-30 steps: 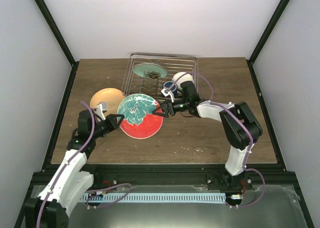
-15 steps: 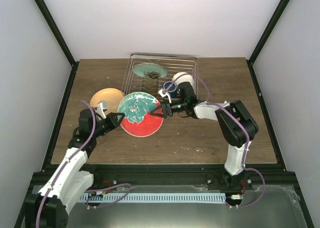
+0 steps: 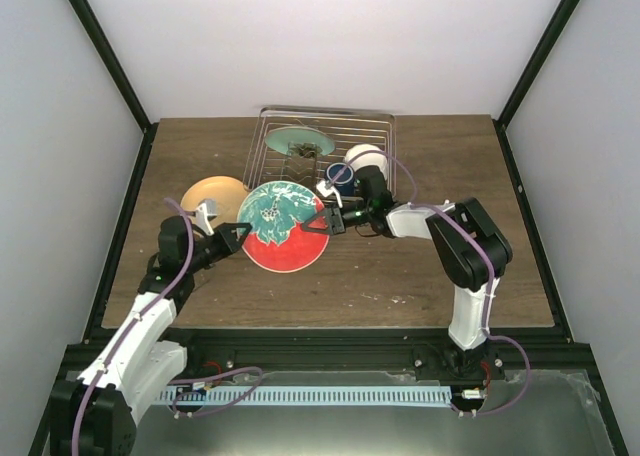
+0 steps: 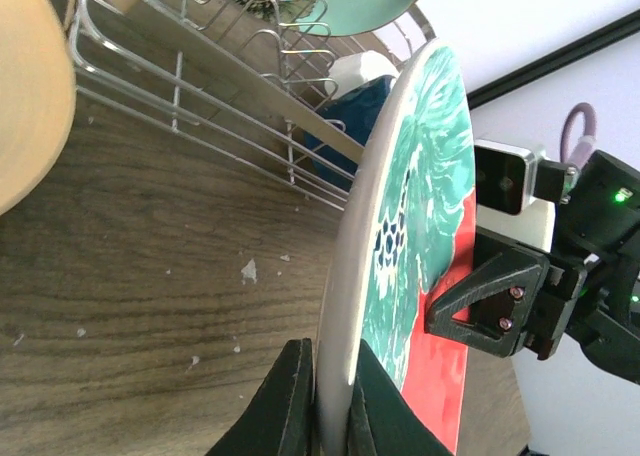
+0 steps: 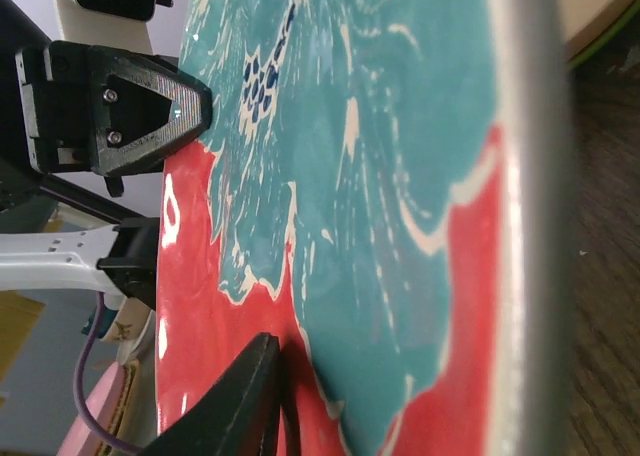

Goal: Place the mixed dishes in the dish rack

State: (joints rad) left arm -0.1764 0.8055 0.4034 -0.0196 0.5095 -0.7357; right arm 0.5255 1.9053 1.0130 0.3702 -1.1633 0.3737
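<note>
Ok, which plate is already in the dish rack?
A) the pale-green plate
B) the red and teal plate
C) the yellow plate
A: the pale-green plate sits inside the dish rack, while the yellow plate lies on the table left of it and the red and teal plate is in front of the rack, not in it.

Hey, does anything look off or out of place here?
The red-and-teal plate is held at a tilt outside the dish rack, its rim pinched by the left pincer, the right pincer at the opposite rim. White flecks also dot the table.
</note>
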